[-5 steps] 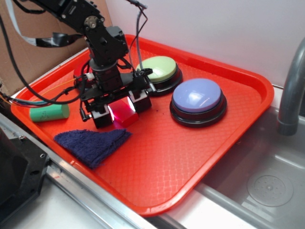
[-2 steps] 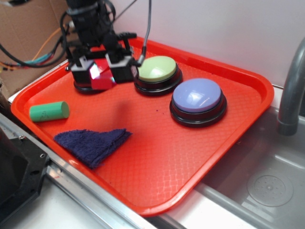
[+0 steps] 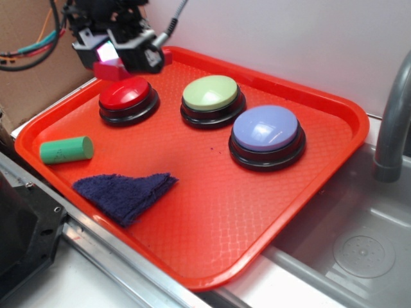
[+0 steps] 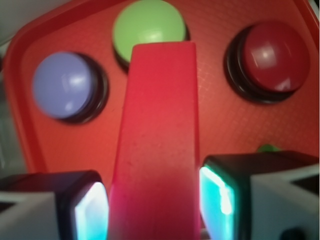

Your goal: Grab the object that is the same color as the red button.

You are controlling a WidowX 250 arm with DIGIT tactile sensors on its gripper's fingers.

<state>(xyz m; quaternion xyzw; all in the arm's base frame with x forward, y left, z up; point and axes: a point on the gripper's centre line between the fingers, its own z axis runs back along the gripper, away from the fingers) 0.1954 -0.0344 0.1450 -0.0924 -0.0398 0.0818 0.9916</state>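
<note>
I have the gripper clamped on the block, raised above the red button; grab looks done.

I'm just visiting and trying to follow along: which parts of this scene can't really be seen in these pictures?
- Exterior view: most of the red block is hidden by the gripper clamped on it; the arm is cut off by the top edge.
- Wrist view: the block fills the middle, hiding the tray behind it. The green cylinder shows only as a sliver above a gripper finger.
- Wrist view: everything is blurred; the blue cloth is out of frame.
</note>
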